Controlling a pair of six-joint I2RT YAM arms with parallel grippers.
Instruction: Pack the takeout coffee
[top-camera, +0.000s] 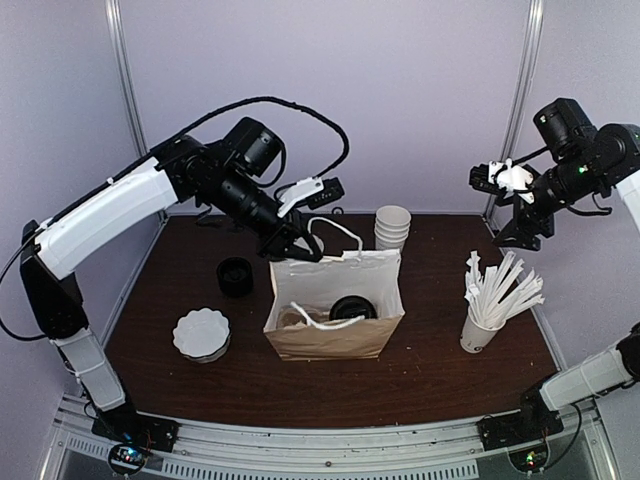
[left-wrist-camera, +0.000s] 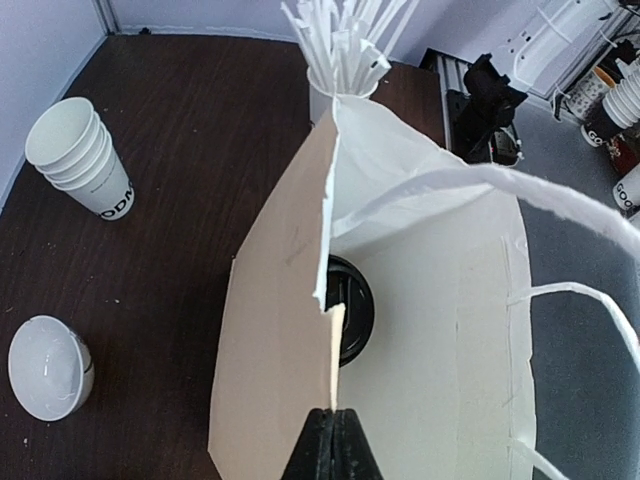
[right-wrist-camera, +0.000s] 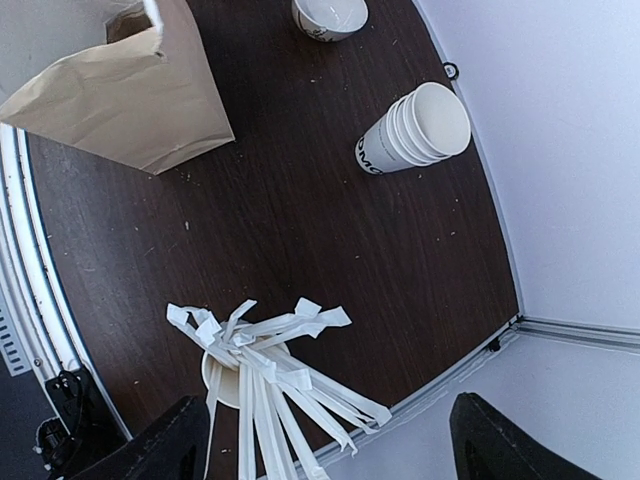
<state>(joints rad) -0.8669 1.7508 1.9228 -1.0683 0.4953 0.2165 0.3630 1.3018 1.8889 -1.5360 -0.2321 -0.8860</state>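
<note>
**Takeout coffee**, white paper cup with black round lid (top-camera: 352, 307): we see only its lid. It sits inside the tan paper carrier bag (top-camera: 335, 340) with white cord handles, which stands open in the middle of the dark brown worktop (top-camera: 440, 365).

**Left gripper** (top-camera: 298, 248): closed tight, pinching the bag's far rim.

**Right gripper** (top-camera: 488, 178): jaws wide, holding nothing, raised above the right edge.

**White cup bristling with white paper-wrapped sticks** (top-camera: 492, 300): near the right edge.

**Nested stack of white paper cups** (top-camera: 392, 226): far edge, just behind the bag.

**Small white bowl** (left-wrist-camera: 48, 365): far edge, left of that stack.

**Black round piece** (top-camera: 236, 276) and **white fluted stack** (top-camera: 200, 334): we list both left of the bag.
</note>
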